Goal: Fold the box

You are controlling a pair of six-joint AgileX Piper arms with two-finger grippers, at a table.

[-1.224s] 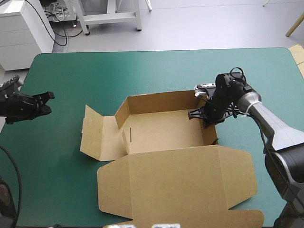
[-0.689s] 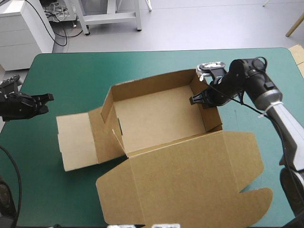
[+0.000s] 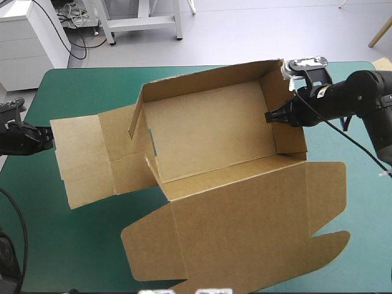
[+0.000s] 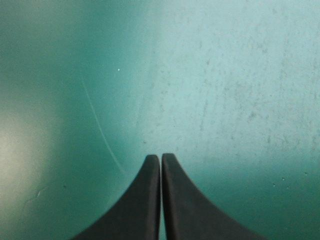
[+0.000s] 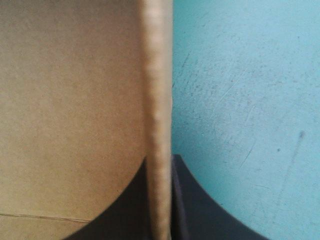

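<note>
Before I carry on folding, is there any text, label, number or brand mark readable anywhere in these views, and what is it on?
No readable text in any view.
box: plain brown board on floor, walls and lid; no print or label.
teal-green cover: only scuffs and scratches, no writing.
left gripper and right gripper: fingers plain black, no markings visible.

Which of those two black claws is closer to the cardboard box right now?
Right. The right gripper is shut on the box, clamping its right wall. The left gripper is shut on nothing, over the teal-green cover beside the box's spread left flap.
</note>
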